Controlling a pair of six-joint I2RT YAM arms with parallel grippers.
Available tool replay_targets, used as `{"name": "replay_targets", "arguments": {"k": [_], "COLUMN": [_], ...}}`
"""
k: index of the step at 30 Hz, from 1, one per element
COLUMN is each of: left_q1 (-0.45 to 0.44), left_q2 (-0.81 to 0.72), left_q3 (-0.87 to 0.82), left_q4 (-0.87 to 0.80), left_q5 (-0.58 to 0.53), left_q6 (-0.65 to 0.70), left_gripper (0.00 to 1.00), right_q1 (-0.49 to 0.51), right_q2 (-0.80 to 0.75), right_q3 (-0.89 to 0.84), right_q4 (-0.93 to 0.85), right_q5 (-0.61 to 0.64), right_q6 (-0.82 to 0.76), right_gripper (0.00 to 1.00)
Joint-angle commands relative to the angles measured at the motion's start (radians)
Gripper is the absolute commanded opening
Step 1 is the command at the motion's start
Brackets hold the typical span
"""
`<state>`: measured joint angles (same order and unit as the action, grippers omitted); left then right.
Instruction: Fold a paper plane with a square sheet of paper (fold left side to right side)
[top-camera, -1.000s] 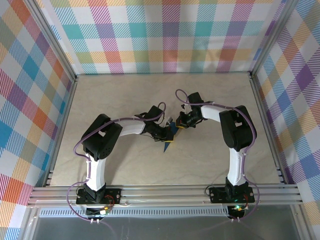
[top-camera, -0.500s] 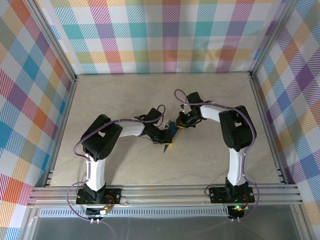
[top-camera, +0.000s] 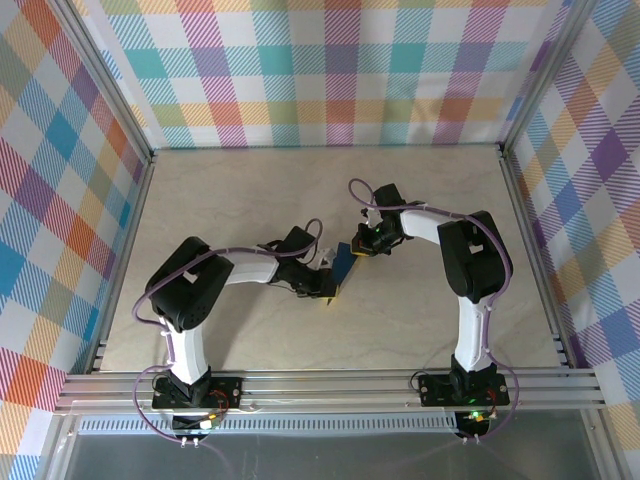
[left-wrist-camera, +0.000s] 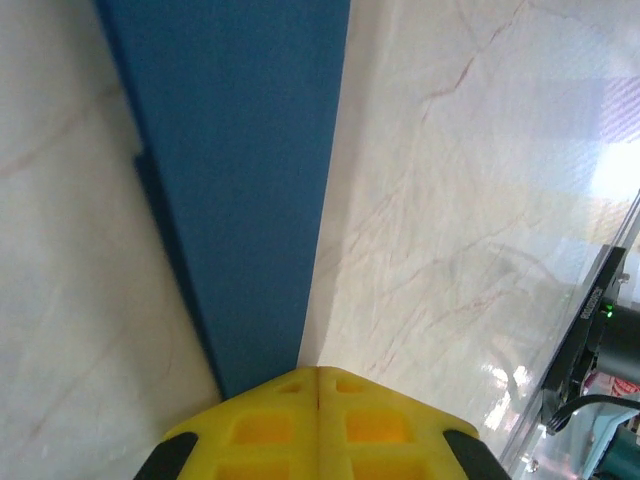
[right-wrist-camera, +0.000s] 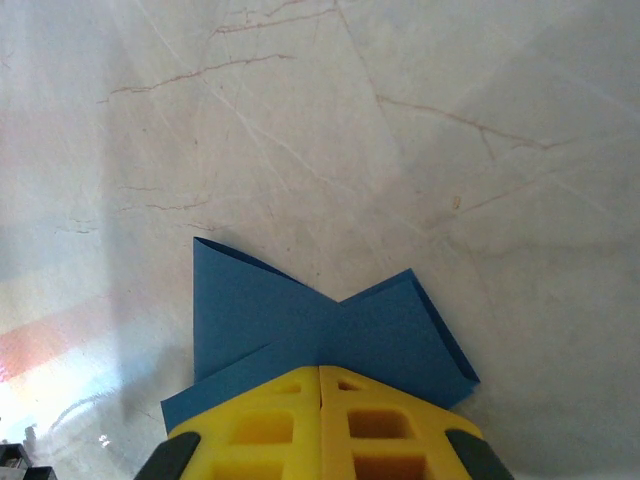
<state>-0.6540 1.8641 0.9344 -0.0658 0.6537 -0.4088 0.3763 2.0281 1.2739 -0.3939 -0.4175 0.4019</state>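
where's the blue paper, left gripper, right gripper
blue paper (right-wrist-camera: 290, 320), right wrist view, middle of the sheet
left gripper (left-wrist-camera: 318, 375), left wrist view, seam between fingertips
right gripper (right-wrist-camera: 320, 372), right wrist view, seam between fingertips

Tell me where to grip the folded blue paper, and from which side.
Probably near its two ends, approached from the left and the right. The folded blue paper is a long, thin strip, so pressing on it with closed fingertips from either side suits it, as the left end effector and right end effector show.
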Motion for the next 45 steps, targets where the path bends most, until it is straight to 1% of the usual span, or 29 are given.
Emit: {"name": "replay_targets", "arguments": {"k": [1,8,14,18,24,29,39,45], "left_q1": [-0.015,-0.019,-0.015,0.003,0.008,0.008,0.001,-0.010], "left_q2": [-0.035,-0.087,-0.149,-0.188,-0.107,-0.036,0.009,0.009], "left_q3": [-0.062,-0.125,-0.111,-0.082,0.022,0.068,-0.004,-0.036], "left_q4": [-0.039,-0.019,-0.029,-0.001,-0.002,-0.032,-0.004,-0.007], "left_q5": [-0.003,-0.002,0.014,-0.003,-0.001,-0.056,-0.091,-0.121], "left_q6": [-0.027,-0.034,-0.031,-0.034,-0.020,0.005,-0.016,-0.025], "left_gripper": [0.00,0.00,0.00,0.00,0.00,0.00,0.00,0.00], "right_q1": [0.003,0.002,0.004,0.004,0.007,0.012,0.021,0.048], "right_q2": [0.070,0.068,0.052,0.038,0.022,0.003,-0.101,-0.171], "right_q3": [-0.026,-0.022,-0.024,-0.025,-0.031,-0.025,0.026,-0.027], "right_q4": [-0.123,-0.128,-0.123,-0.121,-0.118,-0.104,-0.111,-0.089], "right_q5": [0.132,0.128,0.110,0.106,0.102,0.068,0.007,-0.014], "right_q6": [-0.022,-0.025,-0.024,-0.021,-0.019,-0.014,-0.020,-0.007], "right_gripper": [0.00,0.00,0.00,0.00,0.00,0.00,0.00,0.00]}}
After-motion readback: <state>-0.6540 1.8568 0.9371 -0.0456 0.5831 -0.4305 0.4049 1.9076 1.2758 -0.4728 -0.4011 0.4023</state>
